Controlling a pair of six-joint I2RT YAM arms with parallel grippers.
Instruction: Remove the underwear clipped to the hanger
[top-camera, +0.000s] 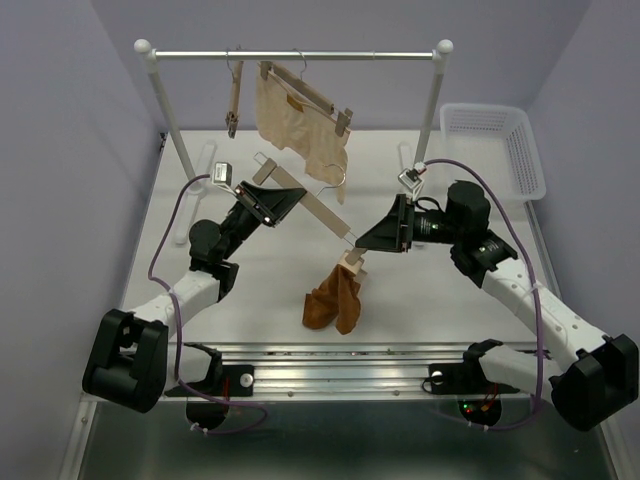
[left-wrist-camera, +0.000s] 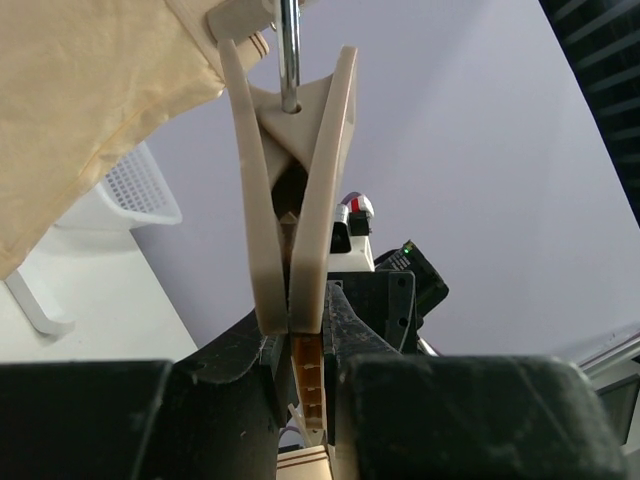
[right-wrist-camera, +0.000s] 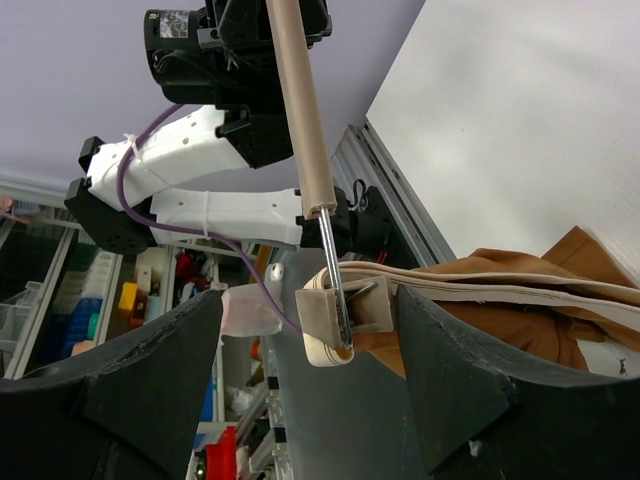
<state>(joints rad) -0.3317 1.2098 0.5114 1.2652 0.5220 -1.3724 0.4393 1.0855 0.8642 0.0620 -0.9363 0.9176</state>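
My left gripper is shut on the bar of a wooden hanger held slanted above the table. In the left wrist view the fingers pinch its notched bar under a wooden clip. The hanger's far clip grips the rust-orange underwear, which hangs down to the table. My right gripper is open, its fingers on either side of that clip, not pressing it; the orange cloth trails right. The beige underwear hangs clipped to another hanger on the rail and shows in the left wrist view.
A white clothes rail spans the back on two posts. An empty wooden hanger hangs at its left. A white basket stands at the back right. Grey walls close in on both sides.
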